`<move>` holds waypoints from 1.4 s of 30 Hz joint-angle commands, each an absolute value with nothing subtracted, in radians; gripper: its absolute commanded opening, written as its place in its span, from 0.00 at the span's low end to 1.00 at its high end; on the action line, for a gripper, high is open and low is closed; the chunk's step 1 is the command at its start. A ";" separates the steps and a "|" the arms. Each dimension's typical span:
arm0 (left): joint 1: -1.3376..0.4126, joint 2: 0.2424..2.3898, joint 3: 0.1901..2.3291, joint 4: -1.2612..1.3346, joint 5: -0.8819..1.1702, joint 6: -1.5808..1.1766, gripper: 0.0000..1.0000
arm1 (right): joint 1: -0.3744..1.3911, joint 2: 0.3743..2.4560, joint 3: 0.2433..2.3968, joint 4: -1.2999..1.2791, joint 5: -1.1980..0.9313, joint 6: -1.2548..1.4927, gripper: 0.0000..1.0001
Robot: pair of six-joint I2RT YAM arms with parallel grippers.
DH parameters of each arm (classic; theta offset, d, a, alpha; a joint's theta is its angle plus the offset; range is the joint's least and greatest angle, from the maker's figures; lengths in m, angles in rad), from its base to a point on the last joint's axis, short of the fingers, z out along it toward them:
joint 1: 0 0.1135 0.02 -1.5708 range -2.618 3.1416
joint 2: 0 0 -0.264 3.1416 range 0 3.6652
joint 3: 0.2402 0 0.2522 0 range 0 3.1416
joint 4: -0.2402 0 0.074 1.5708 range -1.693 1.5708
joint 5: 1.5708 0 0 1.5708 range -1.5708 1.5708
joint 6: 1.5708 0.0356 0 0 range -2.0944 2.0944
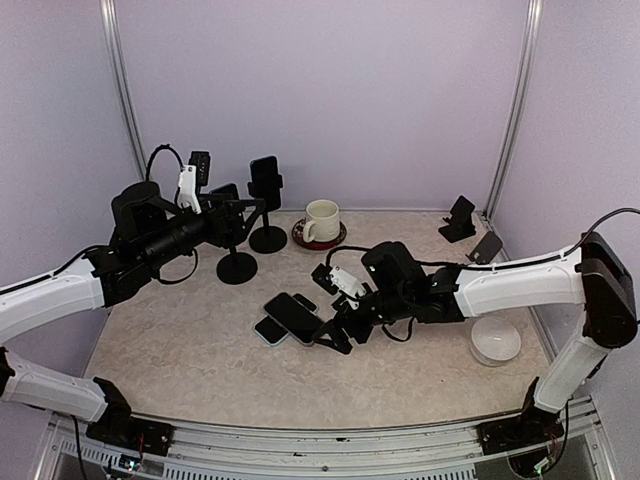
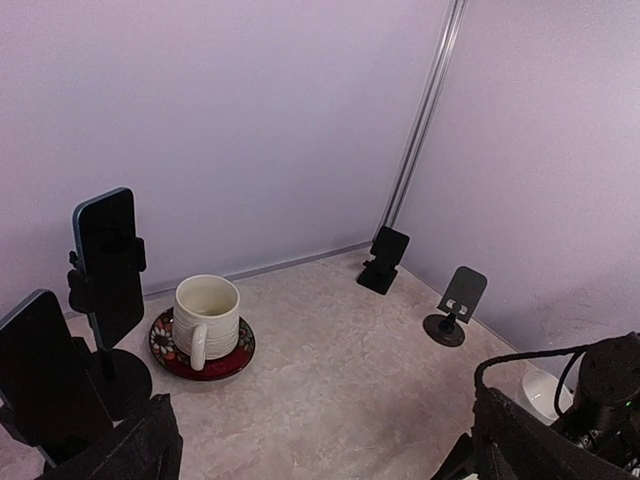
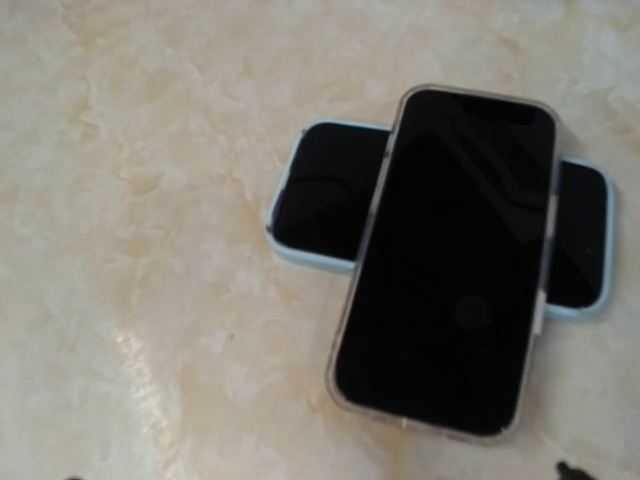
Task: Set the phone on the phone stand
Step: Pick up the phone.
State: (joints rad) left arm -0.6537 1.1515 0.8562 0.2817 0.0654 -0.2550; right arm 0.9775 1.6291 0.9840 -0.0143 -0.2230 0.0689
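Observation:
Two phones lie flat mid-table. A clear-cased phone (image 3: 450, 260) (image 1: 294, 315) rests across a light-blue-cased phone (image 3: 320, 205) (image 1: 270, 331). My right gripper (image 1: 326, 310) (image 3: 320, 474) hovers open just right of them, only its fingertips (image 3: 568, 470) showing at the frame's bottom. Two empty phone stands (image 1: 459, 218) (image 1: 487, 247) sit at the back right, seen as a black stand (image 2: 384, 258) and a round-based stand (image 2: 456, 305). My left gripper (image 1: 238, 212) (image 2: 320, 465) is open and empty, by two tall stands holding phones (image 2: 108, 262) (image 2: 40, 375).
A cream mug (image 1: 321, 221) (image 2: 206, 315) on a red flowered saucer (image 2: 238, 352) stands at the back centre. A white bowl (image 1: 496, 340) sits under my right forearm. The tall stands' round bases (image 1: 237, 267) (image 1: 268, 239) are at the back left. Walls enclose three sides.

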 commanded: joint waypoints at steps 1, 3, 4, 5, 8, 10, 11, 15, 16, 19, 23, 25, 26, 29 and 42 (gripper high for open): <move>-0.660 1.136 0.847 0.285 0.062 -0.261 0.99 | 1.005 1.705 1.062 -0.064 -0.164 0.066 1.00; -0.660 1.132 0.842 0.288 0.058 -0.259 0.99 | 1.009 1.735 1.092 -0.076 -0.153 0.075 1.00; -0.660 1.132 0.839 0.290 0.057 -0.259 0.99 | 1.011 1.750 1.105 -0.085 -0.148 0.079 1.00; -0.660 1.133 0.837 0.293 0.058 -0.260 0.99 | 1.014 1.764 1.122 -0.094 -0.145 0.083 1.00; -0.661 1.141 0.839 0.290 0.061 -0.259 0.99 | 1.017 1.801 1.152 -0.102 -0.144 0.089 1.00; -0.660 1.145 0.835 0.293 0.060 -0.262 0.99 | 1.020 1.828 1.173 -0.113 -0.128 0.092 1.00; -0.660 1.147 0.831 0.297 0.059 -0.266 0.99 | 1.022 1.841 1.185 -0.123 -0.118 0.097 1.00; -0.660 1.158 0.831 0.301 0.065 -0.278 0.99 | 1.033 1.881 1.218 -0.146 -0.099 0.096 1.00; -0.660 1.160 0.833 0.298 0.065 -0.276 0.99 | 1.036 1.889 1.223 -0.147 -0.090 0.094 1.00; -0.660 1.155 0.828 0.298 0.062 -0.276 0.99 | 1.044 1.927 1.253 -0.180 -0.050 0.091 1.00; -0.660 1.154 0.829 0.296 0.061 -0.275 0.99 | 1.053 1.963 1.283 -0.203 -0.038 0.085 1.00; -0.660 1.154 0.829 0.292 0.060 -0.273 0.99 | 1.054 1.977 1.290 -0.207 -0.036 0.083 1.00; -0.660 1.154 0.828 0.294 0.059 -0.274 0.99 | 1.054 1.983 1.296 -0.212 -0.030 0.083 1.00; -0.660 1.154 0.825 0.296 0.058 -0.279 0.99 | 1.055 2.004 1.313 -0.232 -0.016 0.085 1.00; -0.660 1.147 0.819 0.284 0.039 -0.293 0.99 | 1.058 2.056 1.352 -0.259 0.008 0.079 0.95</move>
State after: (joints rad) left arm -0.6537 1.1542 0.8288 0.2775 0.0521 -0.2878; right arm 1.0447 2.0209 1.3178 -0.2260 -0.0158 0.0807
